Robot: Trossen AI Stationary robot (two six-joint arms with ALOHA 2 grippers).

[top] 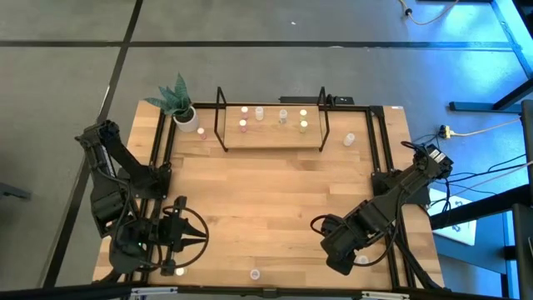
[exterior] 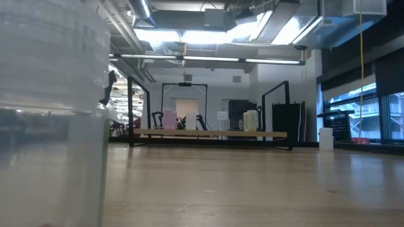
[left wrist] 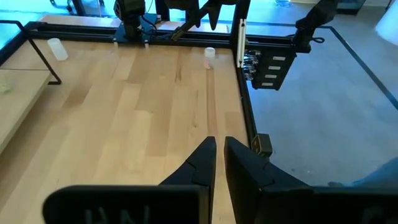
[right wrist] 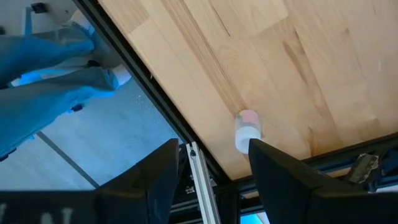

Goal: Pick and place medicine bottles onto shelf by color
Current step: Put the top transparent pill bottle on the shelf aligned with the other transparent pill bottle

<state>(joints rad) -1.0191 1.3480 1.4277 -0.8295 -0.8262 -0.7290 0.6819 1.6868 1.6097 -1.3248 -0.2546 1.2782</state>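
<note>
My right gripper (right wrist: 211, 165): lower right of the high view, fingers spread, white-topped bottle (right wrist: 247, 132) just beyond, ungrasped. My left gripper (left wrist: 219, 163): lower left, fingers nearly closed, empty. Shelf (top: 273, 136): upper centre, several bottles aboard.

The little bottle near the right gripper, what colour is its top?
White. The bottle lies on the wooden table; the right wrist view shows it best.
</note>
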